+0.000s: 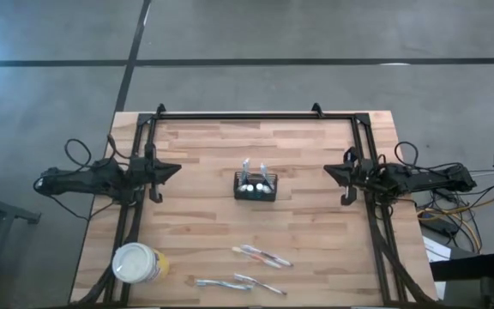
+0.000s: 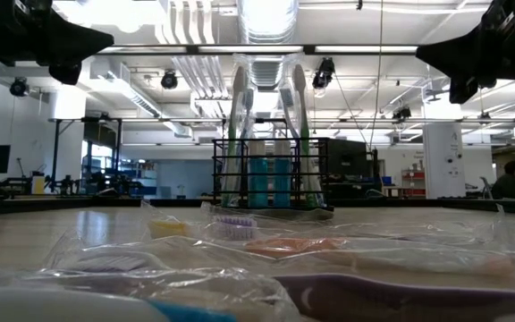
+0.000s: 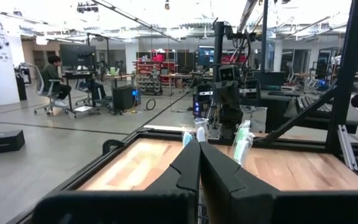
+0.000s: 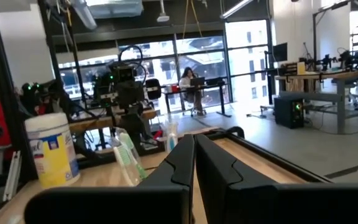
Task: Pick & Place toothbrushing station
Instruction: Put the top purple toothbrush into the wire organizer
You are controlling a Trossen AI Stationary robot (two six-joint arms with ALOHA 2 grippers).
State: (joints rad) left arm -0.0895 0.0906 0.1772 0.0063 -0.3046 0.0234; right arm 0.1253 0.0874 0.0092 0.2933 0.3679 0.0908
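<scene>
The caddy (image 1: 256,186) is seen standing upright near the middle of the wooden table (image 1: 204,146), with several toothbrushes (image 1: 245,169) held upright in it, heads above the rim. In the low view the caddy (image 2: 267,173) is shown as a black mesh box with blue items inside, the brushes (image 2: 240,134) rising well above it.

The left arm is stretched level at the table's left edge, its gripper (image 1: 171,170) pointed toward the caddy and kept well apart from it. In the left wrist view the fingers (image 3: 188,168) are pressed together, with nothing held between them. The right arm is laid out in mirror pose at the right edge, its gripper (image 1: 331,172) likewise aimed at the caddy from a distance. Its fingers (image 4: 182,162) are also closed against each other and empty. Both grippers are held above the table surface, as the low view shows them high in the picture.

A white tub (image 1: 135,263) with a yellow label is stood at the near left corner. Wrapped toothbrushes (image 1: 262,256) are laid flat on the near part of the table, well apart from the caddy.

A seated person (image 3: 55,78) is visible in the room beyond.
</scene>
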